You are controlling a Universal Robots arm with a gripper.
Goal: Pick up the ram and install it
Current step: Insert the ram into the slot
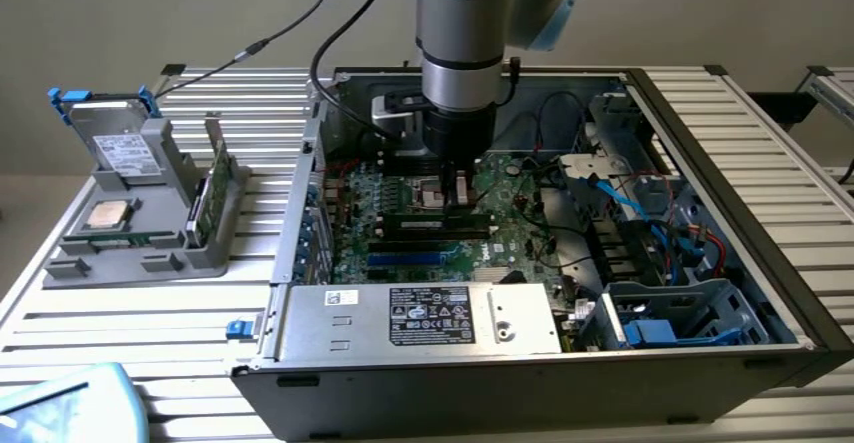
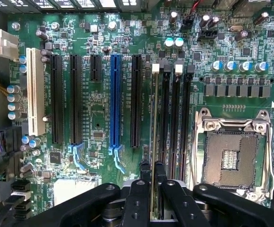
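Pincer (image 2: 153, 168) grips ram (image 2: 154, 118) edge-on over mobo (image 2: 99, 109) inside open PC case (image 1: 534, 403).

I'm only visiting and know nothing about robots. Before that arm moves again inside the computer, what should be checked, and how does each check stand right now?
1. Ram held by the gripper: ok, the fingers are closed on its edge.
2. Ram parallel to the memory slots: ok.
3. Ram's end meets the white latch of its slot: ok.
4. Ram pressed fully home: cannot tell.
5. Socket clear of the gripper: ok, it lies off to one side.
6. Blue cables clear of the arm: ok, they are apart from it in the exterior view.
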